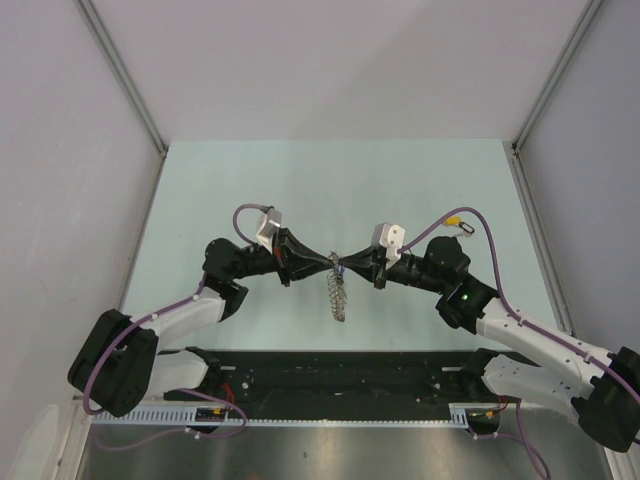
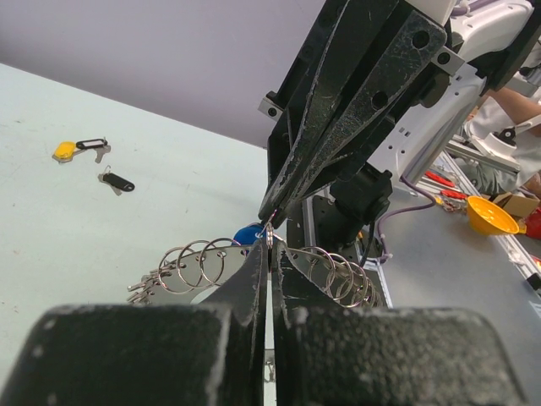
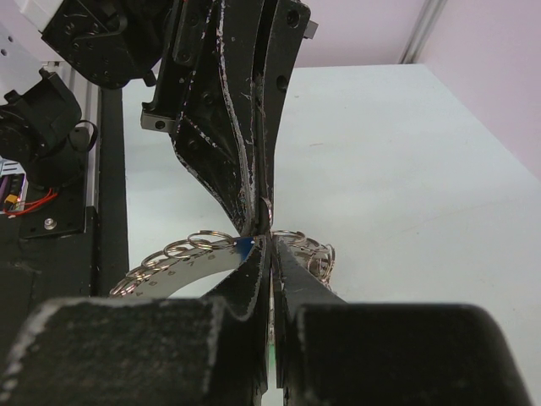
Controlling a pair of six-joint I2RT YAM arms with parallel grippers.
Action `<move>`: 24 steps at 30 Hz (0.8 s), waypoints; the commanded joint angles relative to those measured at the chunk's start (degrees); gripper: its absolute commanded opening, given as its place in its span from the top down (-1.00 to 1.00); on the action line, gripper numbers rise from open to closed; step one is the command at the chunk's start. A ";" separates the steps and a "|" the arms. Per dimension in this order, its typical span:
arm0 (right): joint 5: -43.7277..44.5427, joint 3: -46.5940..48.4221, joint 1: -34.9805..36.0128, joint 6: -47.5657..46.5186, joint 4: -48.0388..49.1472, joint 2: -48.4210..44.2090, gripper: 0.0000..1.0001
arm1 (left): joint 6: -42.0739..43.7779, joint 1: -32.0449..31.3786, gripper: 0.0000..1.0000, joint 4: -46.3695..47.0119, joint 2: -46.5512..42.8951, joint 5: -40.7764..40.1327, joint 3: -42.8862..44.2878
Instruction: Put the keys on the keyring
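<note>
**Table** [image 1: 250, 180]. Pale green top under both arms. Hazard: a long fall for anything released from the mid-air pinch, with a likely bounce or skid on landing.

**Left gripper** [image 1: 328, 264]. Clamped tight on the top edge of the keyring, nose to nose with the opposing tips, above the table's middle. Hazard: a thin bite on a ribbed edge, prone to slip under a small twist or pull from the other arm.

**Right gripper** [image 1: 352, 267]. Likewise pressed closed at the same spot of the ring. Impossible to tell whether a key loop is pinched along with it. Hazard: two pincers crowded on one point, liable to collide or wrestle. No spare pincer for fetching a key without release by one side, leaving the whole load on a single narrow grip.

**Keyring** [image 1: 338, 292]. Held aloft between the two sets of tips, hanging down edge-on, off the table, fringed with small split rings [image 2: 221, 258]. Hazard: swing or rotation on release of either side, and fringe snagging on a tip.

**Blue tag** [image 2: 245, 233]. Just beside the pinch, at the ring. Attachment not discernible. Hazard: loss if only half threaded.

**Yellow-tagged key** [image 2: 66, 150], **black-tagged key** [image 2: 120, 182]. Flat on the table, near each other, well apart from the ring, not yet threaded. Hazard: tiny and low-lying, easily missed or shoved away at pickup.
</note>
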 commanded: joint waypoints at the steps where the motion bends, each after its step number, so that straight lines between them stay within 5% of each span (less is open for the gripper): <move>1: -0.76 0.64 -0.08 0.50 2.49 -0.93 1.00 | -1.10 -0.17 0.99 5.04 -0.46 -0.45 1.64; 24: -0.75 0.64 -0.17 0.59 1.96 -1.37 1.00 | -1.63 -0.08 0.99 5.92 -0.54 -1.15 1.20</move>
